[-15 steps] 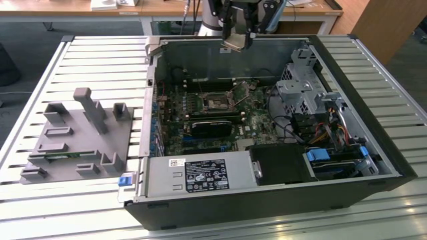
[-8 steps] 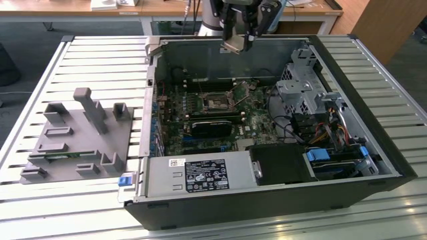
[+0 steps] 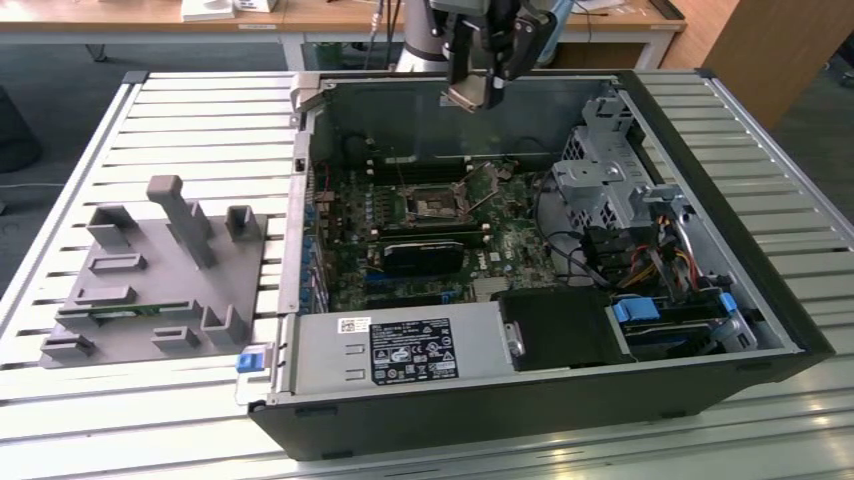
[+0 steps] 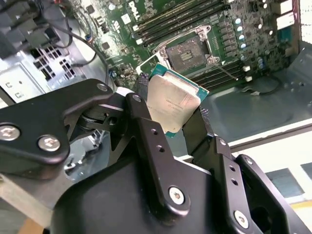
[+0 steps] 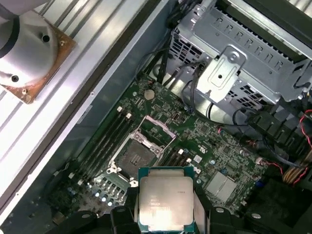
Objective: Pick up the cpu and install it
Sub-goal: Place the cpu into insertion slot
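**Q:** Gripper (image 4: 171,101) first: what is it doing?

**R:** It is clenched on the cpu (image 4: 174,97). One black finger (image 4: 146,122) presses each opposite edge, and the silver lid faces the second wrist camera.

**Q:** Where is the chip, then?

**R:** It is in the air between the fingers, over the open computer case (image 3: 763,260). It is clear of the motherboard socket (image 5: 132,158), which lies below the gripper and off to one side. A metal frame (image 5: 155,131) beside the socket looks swung up.

**Q:** What is hard to see?

**R:** The chip's underside is hidden. In the first wrist view its near edge is cut off. In the exterior view it is only a pale sliver under the gripper. The socket's contacts are too small to make out.
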`<act>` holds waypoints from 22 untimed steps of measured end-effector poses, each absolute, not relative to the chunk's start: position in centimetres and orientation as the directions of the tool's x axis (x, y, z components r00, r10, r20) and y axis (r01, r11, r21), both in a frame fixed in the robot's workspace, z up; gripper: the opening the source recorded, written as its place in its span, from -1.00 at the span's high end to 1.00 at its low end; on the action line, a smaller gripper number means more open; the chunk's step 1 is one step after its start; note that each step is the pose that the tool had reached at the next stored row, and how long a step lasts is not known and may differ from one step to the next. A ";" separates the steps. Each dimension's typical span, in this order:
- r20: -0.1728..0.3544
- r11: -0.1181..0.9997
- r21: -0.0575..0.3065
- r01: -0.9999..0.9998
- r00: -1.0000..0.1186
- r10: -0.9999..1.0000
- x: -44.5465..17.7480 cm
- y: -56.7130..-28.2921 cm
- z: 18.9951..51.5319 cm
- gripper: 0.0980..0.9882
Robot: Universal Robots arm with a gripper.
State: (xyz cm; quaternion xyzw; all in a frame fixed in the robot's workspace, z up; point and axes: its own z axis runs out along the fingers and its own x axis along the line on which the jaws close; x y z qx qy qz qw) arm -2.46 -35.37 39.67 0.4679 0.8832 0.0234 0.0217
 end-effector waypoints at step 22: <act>-0.017 0.376 0.062 0.925 -0.376 0.927 -3.1 -35.4 39.4 0.02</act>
